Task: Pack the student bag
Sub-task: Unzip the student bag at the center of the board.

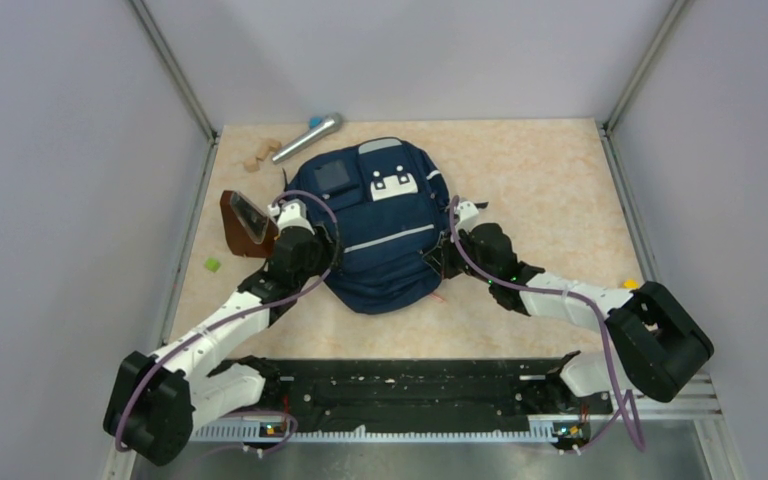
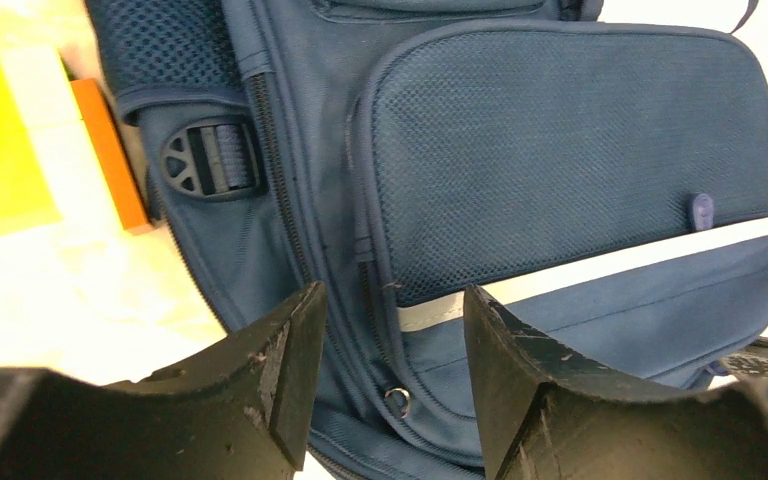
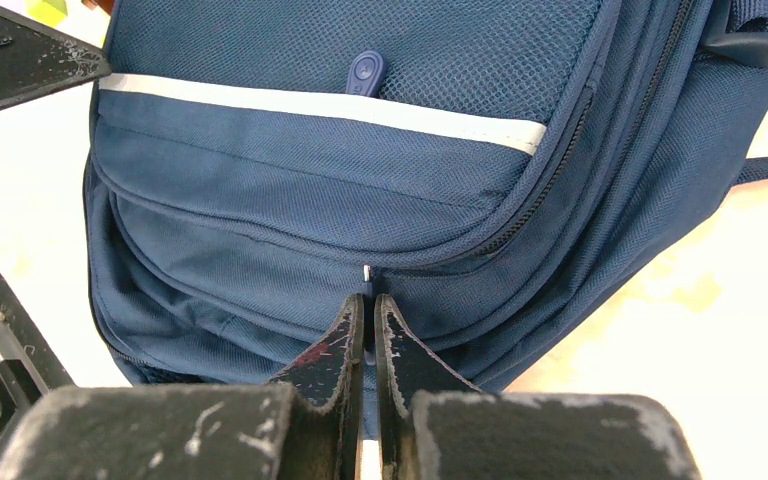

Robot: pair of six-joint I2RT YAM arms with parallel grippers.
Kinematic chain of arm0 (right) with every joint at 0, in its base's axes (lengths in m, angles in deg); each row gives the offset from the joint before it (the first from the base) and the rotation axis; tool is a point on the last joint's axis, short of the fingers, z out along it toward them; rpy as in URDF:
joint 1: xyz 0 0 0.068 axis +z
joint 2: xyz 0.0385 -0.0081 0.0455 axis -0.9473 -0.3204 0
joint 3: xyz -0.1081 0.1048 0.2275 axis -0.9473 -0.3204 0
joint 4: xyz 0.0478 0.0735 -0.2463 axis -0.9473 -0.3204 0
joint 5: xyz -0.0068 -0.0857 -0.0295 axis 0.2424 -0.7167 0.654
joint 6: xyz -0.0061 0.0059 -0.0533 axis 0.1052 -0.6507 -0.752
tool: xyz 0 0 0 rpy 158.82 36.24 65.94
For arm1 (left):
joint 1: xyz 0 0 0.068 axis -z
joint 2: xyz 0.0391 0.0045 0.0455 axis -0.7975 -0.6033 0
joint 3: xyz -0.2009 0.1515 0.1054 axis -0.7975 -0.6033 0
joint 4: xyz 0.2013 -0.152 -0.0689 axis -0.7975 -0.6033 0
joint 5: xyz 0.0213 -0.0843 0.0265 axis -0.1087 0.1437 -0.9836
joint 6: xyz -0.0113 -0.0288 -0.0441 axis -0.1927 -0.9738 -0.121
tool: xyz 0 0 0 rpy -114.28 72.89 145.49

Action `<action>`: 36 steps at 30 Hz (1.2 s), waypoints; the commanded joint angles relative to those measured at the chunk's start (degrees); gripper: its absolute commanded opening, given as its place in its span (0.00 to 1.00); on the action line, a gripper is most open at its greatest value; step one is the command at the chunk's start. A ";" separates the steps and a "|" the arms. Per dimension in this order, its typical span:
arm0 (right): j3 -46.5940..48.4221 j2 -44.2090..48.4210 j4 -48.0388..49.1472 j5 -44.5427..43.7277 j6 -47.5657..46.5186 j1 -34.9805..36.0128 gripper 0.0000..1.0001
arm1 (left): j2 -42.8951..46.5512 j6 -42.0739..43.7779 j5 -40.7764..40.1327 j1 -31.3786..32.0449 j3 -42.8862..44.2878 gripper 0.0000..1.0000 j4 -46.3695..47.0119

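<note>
The student bag (image 1: pixel 380 225), navy with grey stripes and a white patch, lies flat in the middle of the table. My left gripper (image 1: pixel 320 240) is at its left side. In the left wrist view it (image 2: pixel 392 310) is open, its fingers astride the side zippers and a small metal zipper ring (image 2: pixel 396 398), holding nothing. My right gripper (image 1: pixel 443 266) is at the bag's right lower side. In the right wrist view it (image 3: pixel 370 305) is shut on a zipper pull (image 3: pixel 366 272) of the lower front seam of the bag (image 3: pixel 310 200).
A silver microphone (image 1: pixel 307 137) and wooden blocks (image 1: pixel 259 156) lie at the back left. A brown stand with a dark screen (image 1: pixel 245 222) sits beside the left gripper. A green cube (image 1: pixel 212 264) lies on the left, a small yellow thing (image 1: pixel 631 284) on the right.
</note>
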 commanded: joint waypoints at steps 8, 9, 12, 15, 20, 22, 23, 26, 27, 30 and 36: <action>0.72 -0.37 0.89 -1.70 0.49 1.19 0.00 | -2.77 -2.26 2.96 -0.90 -1.34 0.48 8.19; 0.80 -0.44 0.88 -1.76 0.53 1.30 0.00 | -3.19 -2.27 3.14 -0.96 -1.33 0.47 8.26; 1.11 -0.64 0.58 -2.09 0.23 1.85 0.00 | -4.19 -2.46 3.82 -1.00 -1.41 0.44 8.31; 1.58 -0.92 -0.03 -3.11 -0.29 2.68 0.00 | -4.76 -2.81 4.49 -0.95 -1.62 0.38 8.42; 2.79 -1.50 -0.73 -4.66 -0.83 4.59 0.00 | -4.36 -4.08 7.22 -1.00 -2.25 0.11 10.24; 3.69 -2.32 -0.79 -4.78 -0.93 5.61 0.00 | -4.12 -5.03 8.60 -0.95 -2.29 0.00 11.09; 4.24 -2.82 -0.89 -4.71 -0.99 6.34 0.00 | -3.99 -5.55 9.17 -1.02 -2.29 0.00 11.52; 6.22 -4.82 -1.12 -5.01 -1.13 8.17 0.00 | -3.61 -6.55 10.16 -0.96 -2.49 0.00 12.61; 6.71 -5.32 -0.93 -5.11 -1.06 8.73 0.00 | -3.46 -6.78 10.28 -1.03 -2.61 0.00 12.83; 8.29 -7.05 -0.30 -5.08 -0.78 10.78 0.00 | -3.10 -7.32 10.58 -1.01 -2.89 0.00 13.28; 12.15 -11.33 -0.03 -4.93 -0.11 15.03 0.00 | -2.55 -8.34 11.23 -0.95 -3.32 0.00 14.14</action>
